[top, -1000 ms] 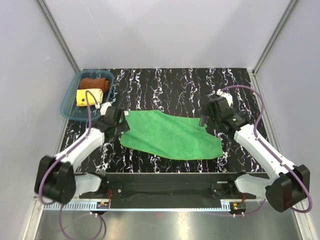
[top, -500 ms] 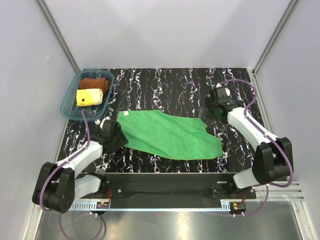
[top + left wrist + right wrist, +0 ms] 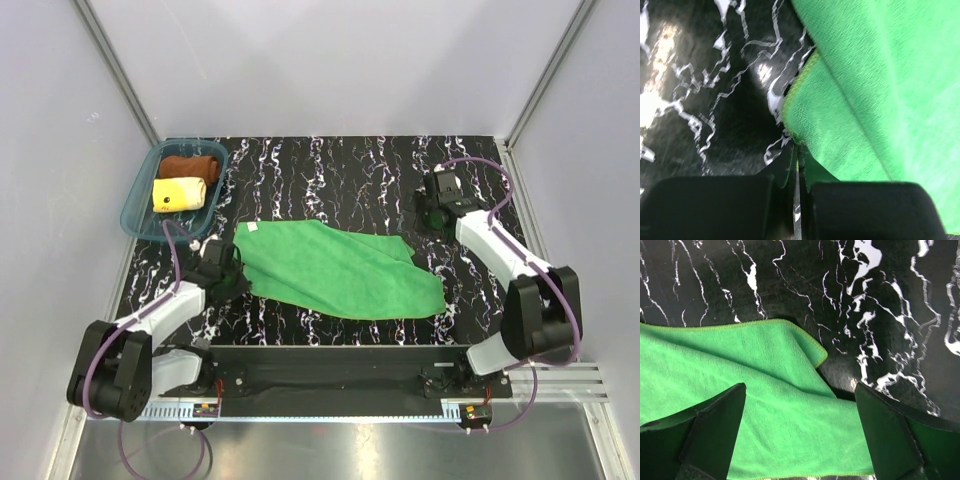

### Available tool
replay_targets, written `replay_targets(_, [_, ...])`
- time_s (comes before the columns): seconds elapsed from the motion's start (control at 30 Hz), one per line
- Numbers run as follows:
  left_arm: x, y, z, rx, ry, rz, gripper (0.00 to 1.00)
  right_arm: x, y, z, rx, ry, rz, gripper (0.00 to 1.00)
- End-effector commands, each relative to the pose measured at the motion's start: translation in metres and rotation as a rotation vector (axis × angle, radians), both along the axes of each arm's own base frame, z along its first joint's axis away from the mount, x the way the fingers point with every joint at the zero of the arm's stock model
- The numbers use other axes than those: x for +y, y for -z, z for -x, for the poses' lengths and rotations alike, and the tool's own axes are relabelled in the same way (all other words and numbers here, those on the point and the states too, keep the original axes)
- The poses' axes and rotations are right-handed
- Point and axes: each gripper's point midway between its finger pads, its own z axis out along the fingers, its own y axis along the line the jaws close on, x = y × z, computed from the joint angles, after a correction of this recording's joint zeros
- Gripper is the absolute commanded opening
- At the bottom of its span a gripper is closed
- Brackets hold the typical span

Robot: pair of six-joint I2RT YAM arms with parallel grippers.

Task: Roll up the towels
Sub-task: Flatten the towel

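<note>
The green towel (image 3: 340, 270) lies spread open on the black, white-veined table (image 3: 330, 165), across the middle and closer to the near edge than the far one. Its long axis runs from the left side down toward the near-right, and a small white tag (image 3: 252, 228) shows at its far-left corner. The left gripper (image 3: 225, 272) is low at the towel's left edge. In the left wrist view its fingers (image 3: 715, 207) are clenched together, and the towel's yellow-stitched hem (image 3: 790, 107) runs down into the thin slit between them, so the cloth is pinched at that edge. The right gripper (image 3: 432, 215) is over the towel's far-right corner with its fingers (image 3: 715, 430) spread wide, one to each side of the cloth below. They do not touch the cloth. At that corner the towel is doubled over on itself, forming a curled flap (image 3: 810, 352) with bare table just beyond it. The translucent teal tray (image 3: 135, 210) sits at the far-left corner of the table, near the left arm and apart from the green towel. It holds the rust-brown towel (image 3: 190, 165), rolled, on its far side and the pale yellow towel (image 3: 178, 193), also rolled, just beside it on the near side. A purple cable (image 3: 172, 232) from the left arm loops up just beside the tray's near rim. A second purple cable (image 3: 490, 175) arcs over the right arm near the table's far-right corner. Pale walls (image 3: 60, 150) enclose the table on the left, far and right sides.
</note>
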Motion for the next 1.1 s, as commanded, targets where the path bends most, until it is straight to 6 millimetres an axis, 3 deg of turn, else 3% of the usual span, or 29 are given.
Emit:
replay_targets(0.0, [0.008, 0.005, 0.023, 0.075, -0.018, -0.018, 0.00, 0.007, -0.001, -0.026, -0.027, -0.030, -0.073, 0.97])
replay_targets(0.1, [0.009, -0.011, 0.033, 0.069, -0.041, 0.001, 0.00, 0.014, 0.020, -0.035, 0.031, -0.046, -0.101, 0.89])
replay_targets(0.13, [0.010, -0.027, 0.030, 0.019, -0.054, 0.012, 0.00, 0.015, 0.035, -0.035, 0.072, -0.047, -0.103, 0.87])
replay_targets(0.23, [0.019, -0.046, 0.039, 0.001, -0.079, -0.015, 0.00, 0.019, 0.054, -0.036, 0.116, -0.038, -0.119, 0.80])
replay_targets(0.3, [0.014, -0.054, 0.042, -0.031, -0.062, 0.020, 0.00, 0.016, 0.062, -0.035, 0.126, -0.019, -0.104, 0.72])
replay_targets(0.47, [0.008, -0.051, 0.049, 0.019, -0.048, 0.045, 0.00, -0.002, 0.070, -0.028, 0.134, 0.042, -0.050, 0.55])
replay_targets(0.8, [0.006, -0.064, 0.054, -0.011, -0.061, 0.070, 0.00, -0.021, 0.089, -0.021, 0.170, 0.119, -0.079, 0.52])
replay_targets(0.87, [0.006, -0.064, 0.055, -0.014, -0.056, 0.066, 0.00, -0.022, 0.089, -0.020, 0.165, 0.124, -0.076, 0.52])
replay_targets(1.07, [0.006, -0.061, 0.054, -0.009, -0.052, 0.051, 0.00, -0.034, 0.065, -0.020, 0.076, 0.167, -0.112, 0.49])
